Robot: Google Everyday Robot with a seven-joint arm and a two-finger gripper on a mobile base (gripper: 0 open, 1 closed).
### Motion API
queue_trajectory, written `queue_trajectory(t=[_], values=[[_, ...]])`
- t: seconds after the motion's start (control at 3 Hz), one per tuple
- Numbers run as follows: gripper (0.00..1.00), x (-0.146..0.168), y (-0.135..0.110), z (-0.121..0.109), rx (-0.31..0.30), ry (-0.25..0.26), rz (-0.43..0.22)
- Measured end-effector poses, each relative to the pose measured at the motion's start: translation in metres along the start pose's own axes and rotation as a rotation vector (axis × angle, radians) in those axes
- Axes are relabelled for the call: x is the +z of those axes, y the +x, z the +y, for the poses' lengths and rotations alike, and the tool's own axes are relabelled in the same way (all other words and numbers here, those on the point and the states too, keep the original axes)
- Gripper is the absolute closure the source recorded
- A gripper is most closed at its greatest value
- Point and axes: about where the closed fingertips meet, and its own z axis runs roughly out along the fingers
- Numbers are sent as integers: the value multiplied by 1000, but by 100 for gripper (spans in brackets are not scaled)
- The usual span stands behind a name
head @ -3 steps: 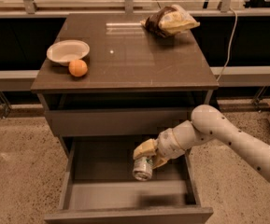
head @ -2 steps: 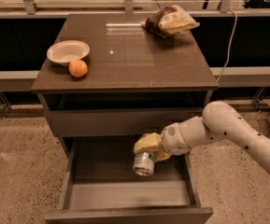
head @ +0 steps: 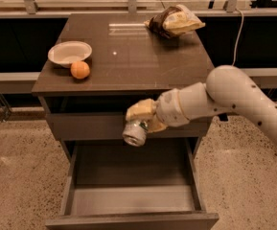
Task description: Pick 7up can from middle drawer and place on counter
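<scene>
The 7up can [head: 135,133] is a small silver can lying tilted, its round end towards the camera. My gripper [head: 142,120] is shut on the 7up can and holds it in the air in front of the upper drawer front, above the open middle drawer [head: 131,200]. The drawer is pulled out and its grey floor is bare. The counter [head: 128,56], a dark brown glossy top, lies just above and behind the gripper. My white arm reaches in from the right.
On the counter stand a white bowl [head: 70,53] and an orange [head: 80,70] at the left, and a crumpled snack bag [head: 175,21] at the back right. A railing runs behind the cabinet. The floor is speckled stone.
My gripper has lifted the 7up can up out of the middle drawer, from just above its floor to the level of the upper drawer front, moving slightly left.
</scene>
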Motion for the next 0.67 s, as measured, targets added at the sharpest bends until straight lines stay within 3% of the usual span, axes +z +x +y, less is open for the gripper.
queue_trajectory(t=[0.33, 0.67], values=[[100, -8, 50, -56, 125, -47, -12], [100, -5, 92, -105, 205, -71, -10]])
